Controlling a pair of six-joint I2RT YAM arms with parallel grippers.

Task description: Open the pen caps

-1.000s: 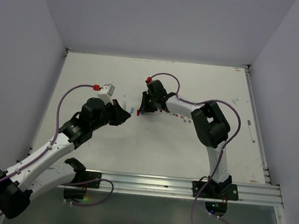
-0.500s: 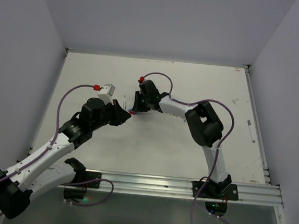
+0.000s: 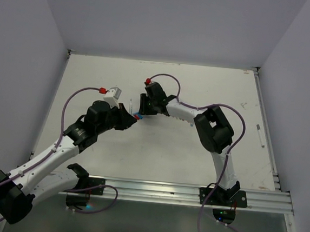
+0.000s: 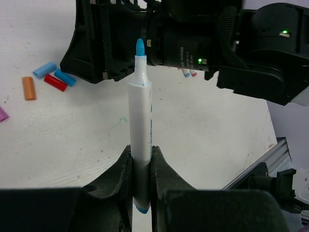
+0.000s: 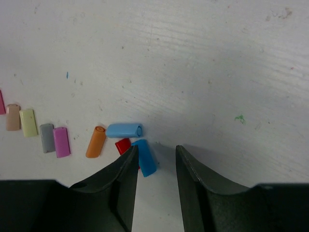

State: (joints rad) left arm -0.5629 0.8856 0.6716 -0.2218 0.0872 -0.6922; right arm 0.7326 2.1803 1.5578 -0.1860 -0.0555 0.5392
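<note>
My left gripper (image 4: 141, 154) is shut on a thin white pen (image 4: 140, 121), held by its lower barrel. The pen's blue tip (image 4: 139, 47) is bare and points at the right gripper's black body (image 4: 120, 43). My right gripper (image 5: 157, 152) is open and empty just above the table. A dark blue cap (image 5: 145, 157) lies on the table against its left finger. A light blue cap (image 5: 124, 130), a red cap (image 5: 123, 145) and an orange cap (image 5: 95, 141) lie beside it. In the top view the two grippers (image 3: 132, 117) (image 3: 143, 110) nearly meet.
A row of loose caps, purple (image 5: 61, 142), grey (image 5: 47, 137), yellow (image 5: 28, 122) and tan (image 5: 12, 117), lies left of the cluster. Another white pen (image 3: 261, 135) lies near the table's right edge. The metal rail (image 3: 191, 194) runs along the near edge.
My right gripper has edged left, toward the left gripper and the pen tip, and is still moving. The left wrist has shifted slightly right with the pen still in it.
</note>
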